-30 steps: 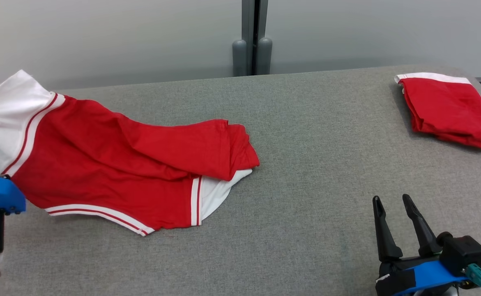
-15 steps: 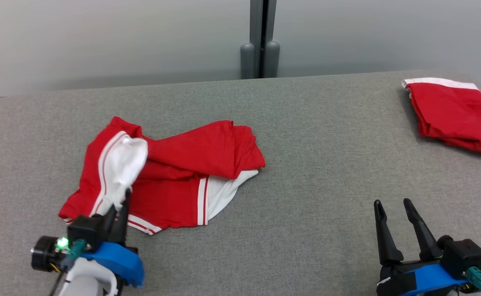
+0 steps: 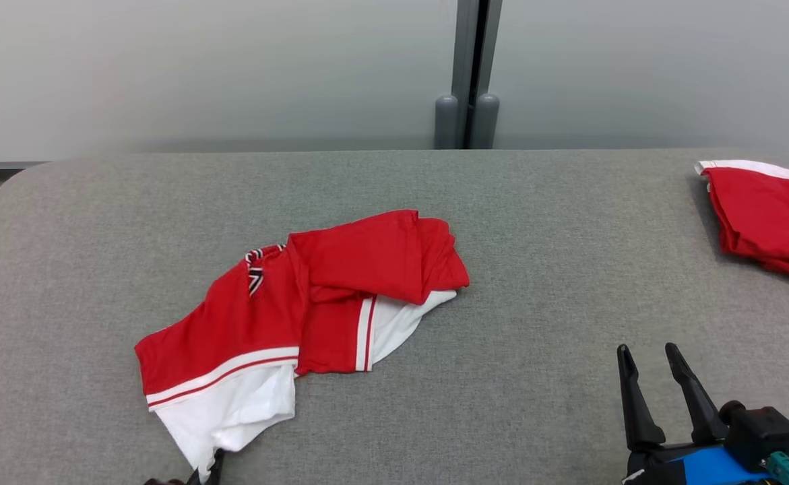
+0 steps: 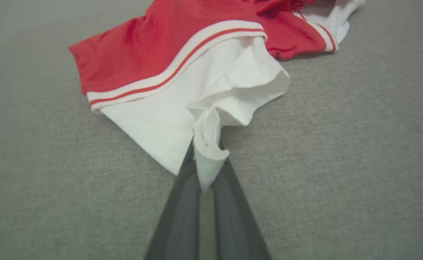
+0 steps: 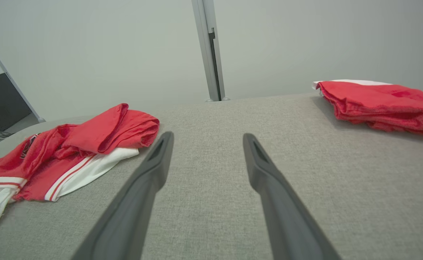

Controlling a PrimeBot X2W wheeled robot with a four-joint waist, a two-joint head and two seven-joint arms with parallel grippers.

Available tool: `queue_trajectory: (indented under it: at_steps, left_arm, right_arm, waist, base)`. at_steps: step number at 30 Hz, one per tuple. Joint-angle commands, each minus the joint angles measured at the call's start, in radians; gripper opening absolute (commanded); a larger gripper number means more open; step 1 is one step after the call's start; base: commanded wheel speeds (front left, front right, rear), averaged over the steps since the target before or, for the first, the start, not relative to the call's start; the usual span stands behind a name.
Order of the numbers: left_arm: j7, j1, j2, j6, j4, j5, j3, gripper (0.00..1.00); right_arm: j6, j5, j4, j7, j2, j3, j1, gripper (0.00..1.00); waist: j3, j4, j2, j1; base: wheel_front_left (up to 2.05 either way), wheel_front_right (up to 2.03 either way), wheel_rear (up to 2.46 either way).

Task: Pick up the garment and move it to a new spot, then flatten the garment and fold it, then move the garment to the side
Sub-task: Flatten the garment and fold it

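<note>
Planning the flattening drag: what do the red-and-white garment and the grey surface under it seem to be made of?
The garment looks like a thin, soft knit, probably jersey: matte, draping in loose folds and bunching where the left tool pinches its white panel. The surface is a grey woven fabric covering, matte, with visible coarse weave.

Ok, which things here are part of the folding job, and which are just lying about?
In the job: crumpled red-and-white garment, mid-table; left fingers, shut on its white edge.
Lying about: folded red garment at the far right; right fingers, open, holding nothing.
</note>
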Motion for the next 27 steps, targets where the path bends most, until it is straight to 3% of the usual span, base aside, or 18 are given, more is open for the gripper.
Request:
queue_trajectory:
  at_steps: [1,6,7,8,19,27]
  left_arm:
    - [-0.004,0.036,0.009,0.007,-0.020,-0.008,0.015,0.00]
    - [-0.005,0.079,0.017,0.017,-0.056,-0.019,0.036,0.00]
    - [-0.005,0.078,0.010,0.017,-0.072,-0.021,0.037,0.44]
    - [-0.005,0.078,0.004,0.019,-0.089,-0.021,0.042,1.00]
    - [-0.004,0.104,-0.069,0.024,-0.365,0.004,0.174,1.00]
    - [-0.004,0.079,-0.135,0.038,-0.381,0.036,0.288,1.00]
  right_arm:
    - [0.000,0.002,0.004,-0.003,-0.001,-0.004,0.021,1.00]
    - [0.000,0.003,0.007,-0.003,-0.001,0.000,0.025,1.00]
    - [0.000,0.005,0.010,-0.003,-0.001,0.001,0.025,1.00]
    - [0.000,0.006,0.012,-0.003,-0.001,0.004,0.026,1.00]
    - [0.000,0.007,0.022,-0.003,-0.004,0.012,0.031,1.00]
    - [0.000,0.006,0.020,-0.003,-0.007,0.009,0.033,1.00]
  waist:
    - [-0.005,0.013,0.0001,0.0001]
    - [-0.013,0.040,0.0001,0.0001]
    - [-0.016,0.045,0.0001,0.0001]
    - [-0.019,0.047,0.0001,0.0001]
    - [-0.050,0.045,0.0001,0.0001]
    - [-0.063,0.008,0.0001,0.0001]
  base:
    - [0.00,0.00,0.00]
    - [0.00,0.00,0.00]
    - [0.00,0.00,0.00]
    - [0.00,0.00,0.00]
    - [0.00,0.00,0.00]
    - [0.00,0.00,0.00]
